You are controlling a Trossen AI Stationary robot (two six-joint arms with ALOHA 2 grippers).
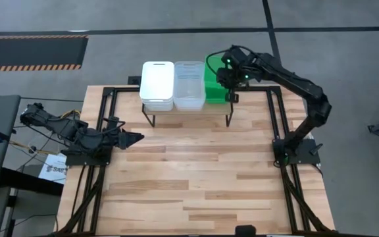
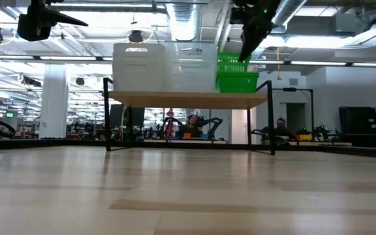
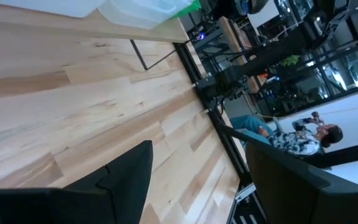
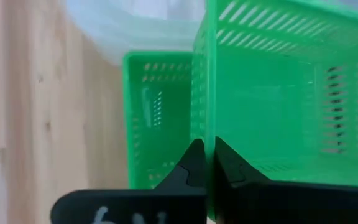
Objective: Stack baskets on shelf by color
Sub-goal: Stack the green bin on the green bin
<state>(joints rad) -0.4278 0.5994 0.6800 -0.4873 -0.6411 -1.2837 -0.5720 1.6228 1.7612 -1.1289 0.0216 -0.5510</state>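
On the shelf (image 2: 188, 99) at the table's far side stand a stack of white baskets (image 1: 157, 85), a stack of clear baskets (image 1: 189, 84) and a green basket (image 4: 157, 112) at the right end. My right gripper (image 4: 205, 146) is above that end, shut on another green basket (image 4: 278, 106). In the low view this basket (image 2: 232, 63) hangs tilted just over the lower green one (image 2: 237, 83). My left gripper (image 1: 133, 139) stands open over the table's left side, with nothing between its fingers. My right gripper pinches one side wall of the green basket (image 4: 211, 124) at its rim, one finger inside the basket and one outside. The fingers slant down from above. The basket hangs tilted over the green one on the shelf; whether the two touch, I cannot tell.
The wooden tabletop (image 1: 202, 178) lies bare in front of the shelf. Black frame rails (image 1: 278, 125) run along both sides of the table. Beyond the table, in the left wrist view, a person (image 3: 303, 137) sits in the room.
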